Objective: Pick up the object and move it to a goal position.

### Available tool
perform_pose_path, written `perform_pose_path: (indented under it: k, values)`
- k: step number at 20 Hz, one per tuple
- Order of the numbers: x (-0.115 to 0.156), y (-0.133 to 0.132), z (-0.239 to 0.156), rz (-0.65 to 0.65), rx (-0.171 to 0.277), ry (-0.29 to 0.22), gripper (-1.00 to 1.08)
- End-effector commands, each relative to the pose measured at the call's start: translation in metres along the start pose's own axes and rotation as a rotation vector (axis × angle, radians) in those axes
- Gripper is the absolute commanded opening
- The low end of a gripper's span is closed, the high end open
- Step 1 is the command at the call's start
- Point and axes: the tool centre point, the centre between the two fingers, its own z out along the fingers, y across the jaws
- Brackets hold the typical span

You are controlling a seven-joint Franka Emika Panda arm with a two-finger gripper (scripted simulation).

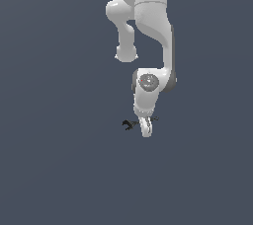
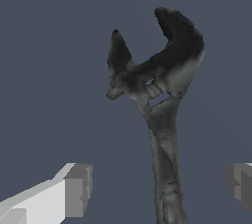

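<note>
The dark grey-black wrench [image 2: 165,134] lies with its open jaw end pointing away from the wrist camera. Its handle runs back between my two fingers. In the exterior view its jaw end [image 1: 129,125] shows, sticking out to the exterior view's left of the hand, and the handle's tail end shows on the right. My gripper [image 2: 158,188] is open and straddles the handle. One grey finger pad [image 2: 78,189] and the other [image 2: 241,184] stand well apart from the handle on either side, touching nothing. In the exterior view the gripper [image 1: 146,129] points straight down, low over the wrench, and hides part of the handle.
The white arm [image 1: 150,26] hangs down from the top of the exterior view above the wrench. The surface around is a plain dark blue-grey floor [image 1: 59,160] with no other objects in view.
</note>
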Motion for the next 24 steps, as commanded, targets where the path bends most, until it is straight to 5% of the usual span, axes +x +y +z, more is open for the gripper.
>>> perform_pose_path:
  k: [1, 4, 5, 24]
  values:
    - [0.0, -0.001, 0.007, 0.001, 0.001, 0.0, 1.0]
    - [0.0, -0.001, 0.009, 0.001, 0.001, 0.0, 1.0]
    - [0.0, -0.001, 0.009, 0.001, 0.001, 0.0, -1.0]
    - [0.005, -0.003, -0.018, 0.004, 0.001, 0.0, -1.0]
